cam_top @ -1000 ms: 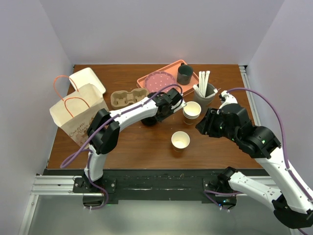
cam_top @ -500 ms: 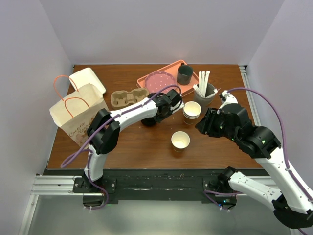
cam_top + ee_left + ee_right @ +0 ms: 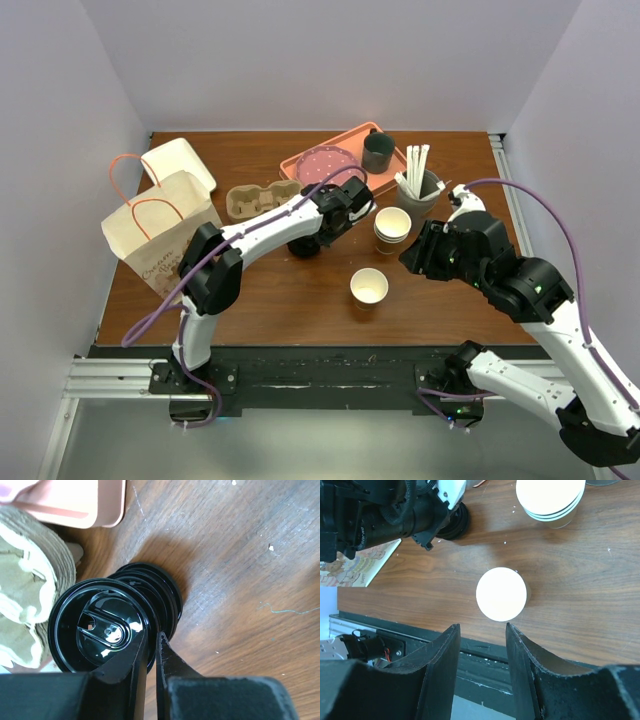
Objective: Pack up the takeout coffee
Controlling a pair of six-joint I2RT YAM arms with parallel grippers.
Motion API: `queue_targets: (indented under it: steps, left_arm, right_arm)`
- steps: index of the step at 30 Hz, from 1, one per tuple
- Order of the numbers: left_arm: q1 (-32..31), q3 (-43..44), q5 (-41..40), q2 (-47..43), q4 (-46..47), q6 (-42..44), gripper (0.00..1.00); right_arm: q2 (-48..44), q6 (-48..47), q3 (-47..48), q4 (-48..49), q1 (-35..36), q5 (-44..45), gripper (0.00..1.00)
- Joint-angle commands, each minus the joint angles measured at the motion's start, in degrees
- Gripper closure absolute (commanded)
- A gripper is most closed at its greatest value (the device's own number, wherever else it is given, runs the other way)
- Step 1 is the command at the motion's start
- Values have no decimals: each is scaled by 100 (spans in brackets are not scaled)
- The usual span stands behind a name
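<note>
Left hand [image 3: 151, 639] crept up-left, pinching round black plastic sip lid [image 3: 102, 630] by rim; cld slip or drag black lid stack [image 3: 167, 587] along. Right hand [image 3: 481, 627] open over brown kraft paper cup [image 3: 501, 594], mid wooden bench [image 3: 300, 290].

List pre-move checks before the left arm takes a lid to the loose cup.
1. Lid grip: ok, the left gripper is shut on the top lid at its rim.
2. One lid only: cannot tell. It sits offset from the lid stack, and its underside is hidden.
3. Target upright and uncovered: ok, the loose cup stands open on the wood.
4. Cup steadied: not ok, the right gripper is open and clear of it.
5. Cup apart from the stacked cups: ok.
6. Bag upright: ok, the paper bag stands. Whether its mouth is open, cannot tell.
</note>
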Motion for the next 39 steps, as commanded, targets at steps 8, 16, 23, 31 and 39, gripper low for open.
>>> queue_targets:
  steps: [8,16,23,31,39]
  left_arm:
    - [445,465,322,-297,-289,-1393,100]
    - [841,-202,1368,-1211,676,-1983,100]
    - [1008,-1054,1904,-2142,1503,-2316,100]
    - [1104,-2047,2563,-2881,2451,-2897,100]
    - [1245,-2962,3003,-3224,3217,-3003,100]
  right_arm:
    - [-151,196,-370,930,28,-352,54]
    - [522,882,-802,2309,19,-651,54]
    - [1816,1224,-168,2749,28,-431,53]
    - [2344,2059,-880,4198,-227,-623,53]
    - [2950,2051,-1152,4727,-596,-1327,54]
